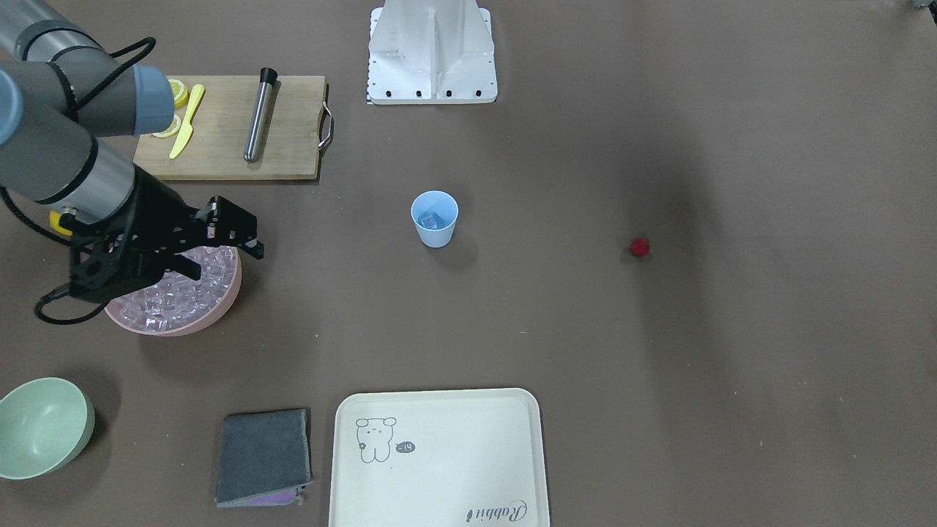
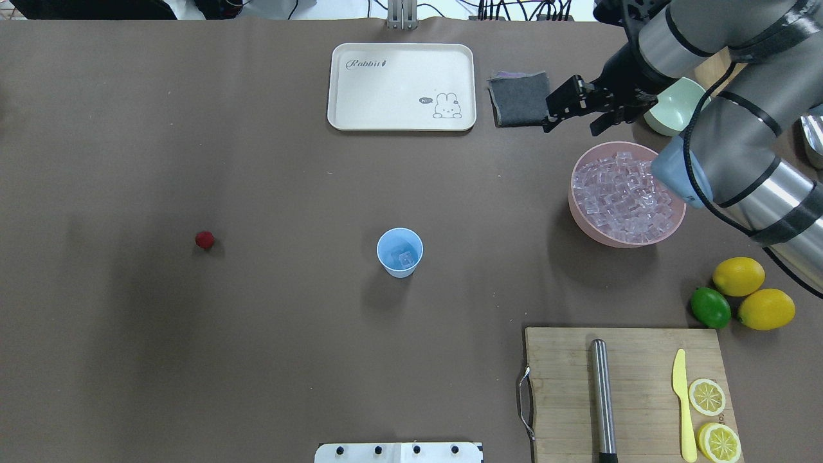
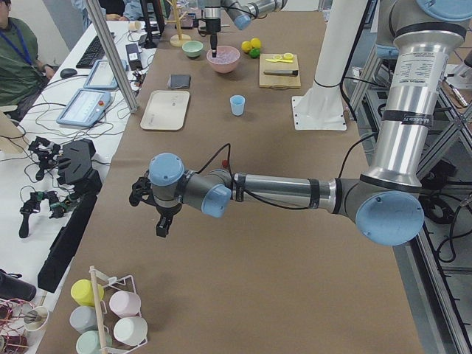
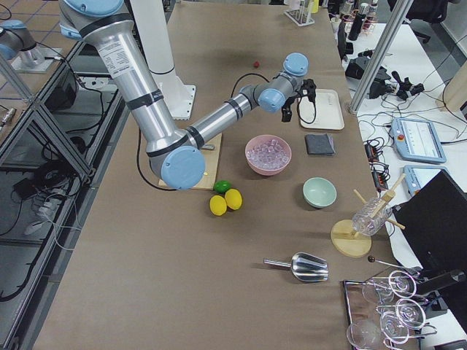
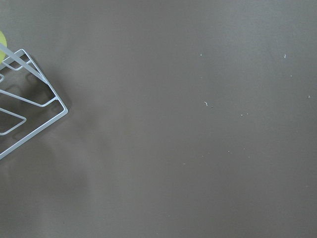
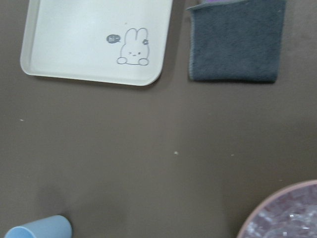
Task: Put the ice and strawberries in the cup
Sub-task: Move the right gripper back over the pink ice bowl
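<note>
The light blue cup stands upright at mid-table with one clear ice cube in it. Many more ice cubes fill the pink bowl. The dark red strawberry lies alone on the table, far to the cup's other side. My right gripper hangs raised above the pink bowl's edge, open and empty. Its wrist view shows the cup and the bowl at the bottom edge. My left gripper shows only in the exterior left view, far from the cup; it is open and empty.
A cream tray and a grey cloth lie at the far side, and a pale green bowl stands beyond the pink bowl. A cutting board holds a metal rod, a yellow knife and lemon slices. Two lemons and a lime lie beside it.
</note>
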